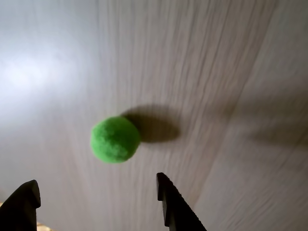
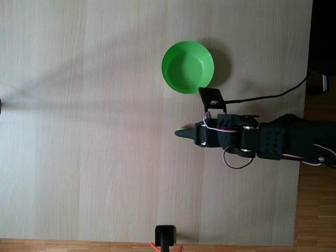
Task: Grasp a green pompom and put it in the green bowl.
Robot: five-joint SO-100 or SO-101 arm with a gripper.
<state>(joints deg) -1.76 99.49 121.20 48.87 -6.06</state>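
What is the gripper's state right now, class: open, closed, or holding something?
Gripper: open, holding nothing; the green pompom lies on the table just ahead of the fingertips, between their lines, not yet grasped.

A pale wood-grain table [image 2: 79,131] carries everything, its light boards running lengthwise in the fixed view. The green bowl [image 2: 187,67] sits on it toward the upper middle of that view. The green pompom [image 1: 115,139] rests on the bare surface in the wrist view, casting a dark shadow to its right, apart from the bowl.
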